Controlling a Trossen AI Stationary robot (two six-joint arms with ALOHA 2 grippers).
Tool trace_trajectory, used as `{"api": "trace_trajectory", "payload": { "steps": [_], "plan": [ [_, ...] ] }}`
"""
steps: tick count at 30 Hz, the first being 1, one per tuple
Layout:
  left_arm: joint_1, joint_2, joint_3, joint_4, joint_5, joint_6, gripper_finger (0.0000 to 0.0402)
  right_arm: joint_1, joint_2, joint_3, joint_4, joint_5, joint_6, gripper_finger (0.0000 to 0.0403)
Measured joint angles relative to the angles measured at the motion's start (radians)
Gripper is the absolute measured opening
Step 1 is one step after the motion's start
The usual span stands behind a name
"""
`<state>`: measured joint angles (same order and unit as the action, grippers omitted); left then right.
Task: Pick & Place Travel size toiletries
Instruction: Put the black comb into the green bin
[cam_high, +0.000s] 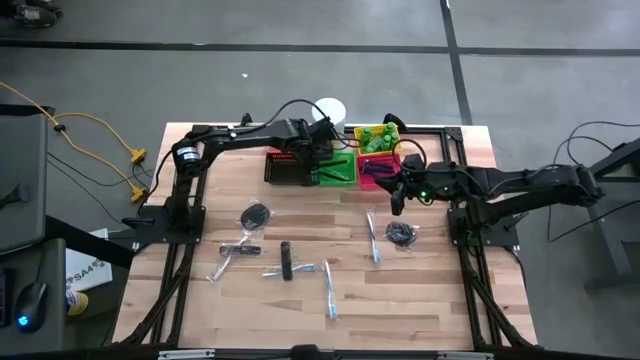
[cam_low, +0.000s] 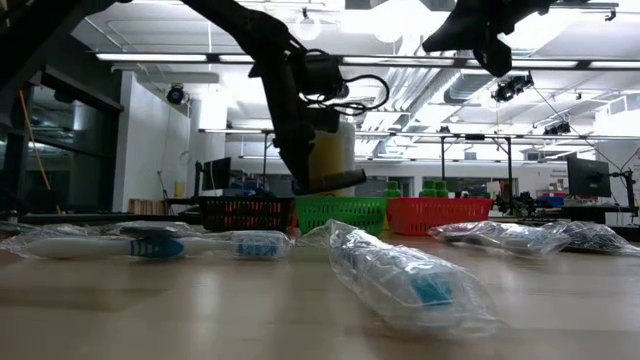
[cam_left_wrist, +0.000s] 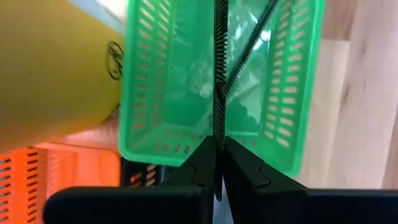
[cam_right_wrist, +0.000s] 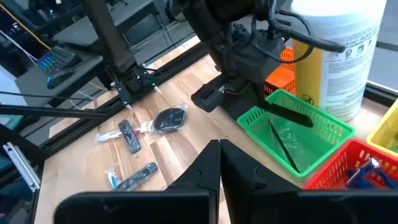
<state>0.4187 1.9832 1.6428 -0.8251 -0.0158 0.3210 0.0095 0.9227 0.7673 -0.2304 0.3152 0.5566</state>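
Overhead, left gripper (cam_high: 322, 160) jaws pinched on a black stick (cam_left_wrist: 219, 68) above the green basket (cam_high: 338, 172) (right gripper (cam_high: 397, 203) closed, empty).

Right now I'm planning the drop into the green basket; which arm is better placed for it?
Left. Its gripper hangs over the green basket, shut on a thin black comb. The right gripper, shut and empty, is beside the red basket.

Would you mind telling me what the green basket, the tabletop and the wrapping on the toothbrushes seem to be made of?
Green basket: probably moulded plastic, slightly glossy and translucent, with slotted walls.
Tabletop: looks like wood, pale planks with visible grain and seams, matte.
Toothbrush wrapping: apparently thin clear plastic film; it is crinkled, catches highlights and shows the white-blue brush inside.
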Motion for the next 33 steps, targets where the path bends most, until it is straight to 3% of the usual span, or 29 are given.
{"api": "trace_trajectory", "payload": {
  "steps": [11, 15, 27, 33],
  "plan": [
    [0.000, 0.000, 0.000, 0.049, -0.004, 0.048, 0.0087, -0.010, 0.036, 0.000, 0.009, -0.006, 0.057, 0.0002],
    [-0.001, -0.008, 0.000, 0.021, -0.008, -0.048, 0.0104, -0.010, 0.036, 0.000, 0.009, -0.005, 0.078, 0.0002],
    [-0.035, -0.149, -0.005, -0.197, -0.032, -0.303, 0.0082, -0.010, 0.036, 0.000, -0.001, -0.032, 0.102, 0.0002],
    [-0.079, -0.240, -0.122, -0.196, -0.035, -0.364, 0.0075, -0.009, 0.036, 0.000, 0.000, -0.062, 0.103, 0.0002]
  ]
}}
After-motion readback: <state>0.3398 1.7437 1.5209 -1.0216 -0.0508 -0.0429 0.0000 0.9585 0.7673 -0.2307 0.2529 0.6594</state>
